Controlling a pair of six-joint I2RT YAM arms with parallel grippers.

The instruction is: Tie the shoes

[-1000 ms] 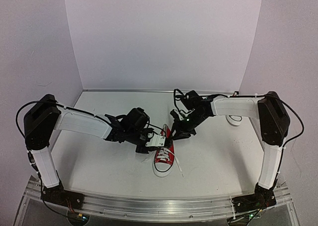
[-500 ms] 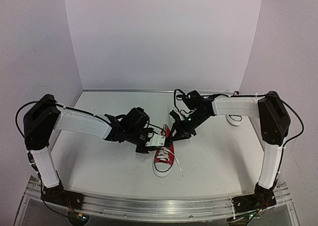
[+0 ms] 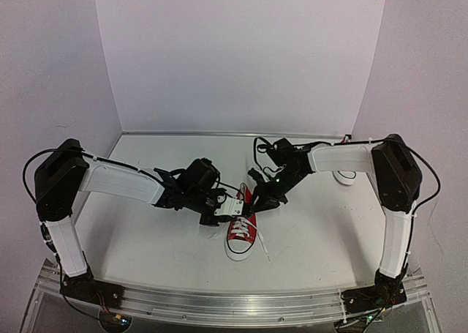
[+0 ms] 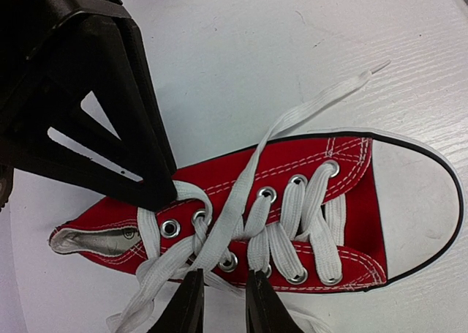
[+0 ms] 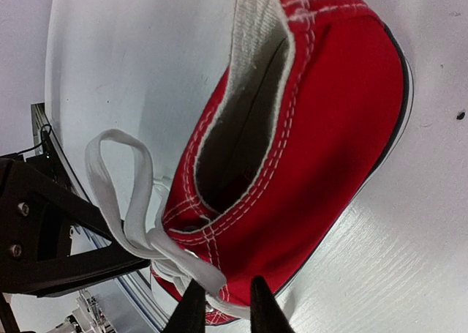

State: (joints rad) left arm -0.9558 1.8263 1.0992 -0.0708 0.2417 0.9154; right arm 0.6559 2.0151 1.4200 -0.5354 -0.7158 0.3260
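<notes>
One of the two shoes in view is lying on the table (image 3: 146,238) right under both grippers, with its toe pointing back toward the arm bases and its heel pointing away. The left gripper (image 3: 232,207) is hovering over the laced top. From its own camera the shoe's long axis is running crosswise to the fingers, with the toe cap off to the right and the heel opening to the left. The right gripper (image 3: 265,199) is working at the heel end and looking down into the collar. Both are close, but the left is sitting nearer the eyelets.

Each gripper is showing only a narrow gap between its fingertips. White laces (image 4: 219,234) are running right up to both gaps, but I cannot tell whether either one is actually pinching a strand.

The shoe is showing red canvas, a white toe cap and a white sole edge. Its flat laces are crossing loosely, with one loop standing up beside the right gripper and one free end trailing out on the table, so no bow looks finished yet.
</notes>
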